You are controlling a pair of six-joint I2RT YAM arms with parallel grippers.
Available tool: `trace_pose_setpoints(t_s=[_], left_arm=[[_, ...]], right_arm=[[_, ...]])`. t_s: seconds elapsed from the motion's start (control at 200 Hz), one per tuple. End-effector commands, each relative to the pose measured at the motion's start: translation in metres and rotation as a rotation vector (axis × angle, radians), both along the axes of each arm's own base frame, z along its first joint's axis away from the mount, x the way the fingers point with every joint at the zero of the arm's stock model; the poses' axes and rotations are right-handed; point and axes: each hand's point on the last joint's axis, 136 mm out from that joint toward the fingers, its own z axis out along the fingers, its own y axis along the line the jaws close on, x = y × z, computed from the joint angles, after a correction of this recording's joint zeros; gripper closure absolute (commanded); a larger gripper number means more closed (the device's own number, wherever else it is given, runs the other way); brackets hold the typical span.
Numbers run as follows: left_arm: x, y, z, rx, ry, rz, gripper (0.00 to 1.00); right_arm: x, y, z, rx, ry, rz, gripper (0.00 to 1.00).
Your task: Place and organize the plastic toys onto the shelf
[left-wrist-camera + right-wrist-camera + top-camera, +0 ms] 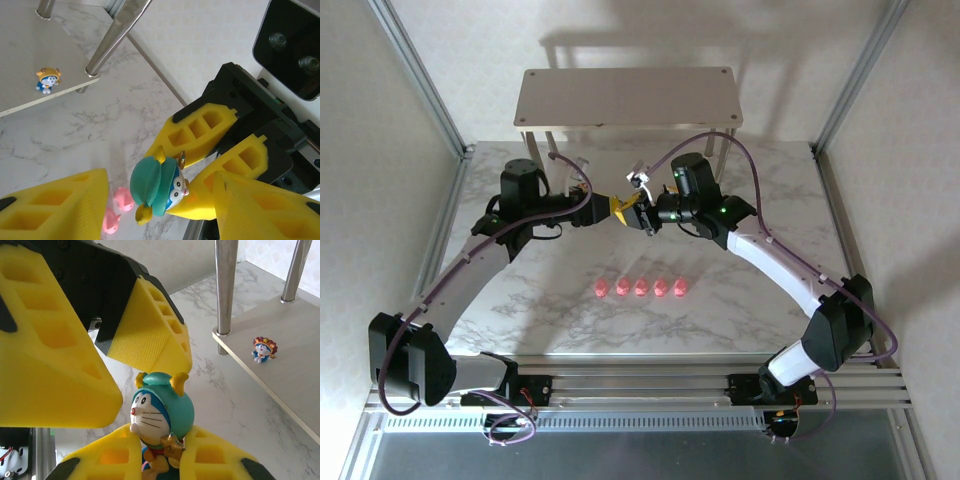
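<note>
The teal-topped figurine (161, 407) lies sideways with my right gripper (162, 460) shut on its lower body, above the table's middle. My left gripper (160, 212) is open, its wide-spread fingers (50, 355) on either side of the figurine's (156, 186) head without touching it. From above, both grippers meet nose to nose, left (617, 207) and right (638, 212). Five pink pig toys (641, 287) lie in a row on the table nearer the bases; two pigs (121, 198) appear below the left gripper. The orange-topped figurine (47, 80) and the dark-red-topped figurine (263, 348) stand on the shelf's lower board.
The shelf (625, 95) stands at the back of the marble table, its top board bare. Its silver legs (226, 285) rise close to the grippers, and the lower board's edge (250, 365) is just beyond them. Frame posts (420, 75) flank the table.
</note>
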Motion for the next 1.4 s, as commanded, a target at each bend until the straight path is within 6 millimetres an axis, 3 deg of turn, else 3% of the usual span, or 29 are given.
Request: trace_pose_setpoints(t_s=[0.0,0.15,0.496,0.731,0.826,0.986,1.106,1.221,1.397], left_arm=[[-0.007,-0.006,0.006,-0.008,-0.018,-0.044,0.43],[-0.006,-0.007,0.004,-0.006,-0.017,-0.051,0.51],[-0.009,-0.009,0.004,-0.01,-0.022,-0.068,0.55],[-0.013,-0.011,0.005,-0.007,-0.03,-0.088,0.64],[-0.015,-0.012,0.005,-0.008,-0.039,-0.091,0.74],[-0.013,-0.01,0.011,-0.008,-0.07,-0.068,0.76],[-0.01,-0.007,0.014,0.004,-0.094,-0.04,0.78],[-0.006,-0.006,0.014,0.019,-0.107,-0.029,0.78],[-0.001,-0.007,0.017,0.056,-0.131,-0.036,0.78]], right_arm=[[0.0,0.011,0.021,0.056,-0.039,0.029,0.97],[-0.001,0.015,0.026,0.079,-0.035,0.043,0.97],[-0.005,0.022,0.03,0.101,-0.026,0.075,0.97],[-0.005,0.026,0.036,0.121,-0.034,0.081,0.97],[-0.004,0.028,0.038,0.126,-0.035,0.086,0.97],[-0.002,0.031,0.038,0.126,-0.033,0.086,0.95],[-0.001,0.032,0.039,0.126,-0.036,0.079,0.86],[-0.002,0.032,0.041,0.128,-0.036,0.083,0.71],[-0.004,0.03,0.041,0.112,-0.017,0.087,0.37]])
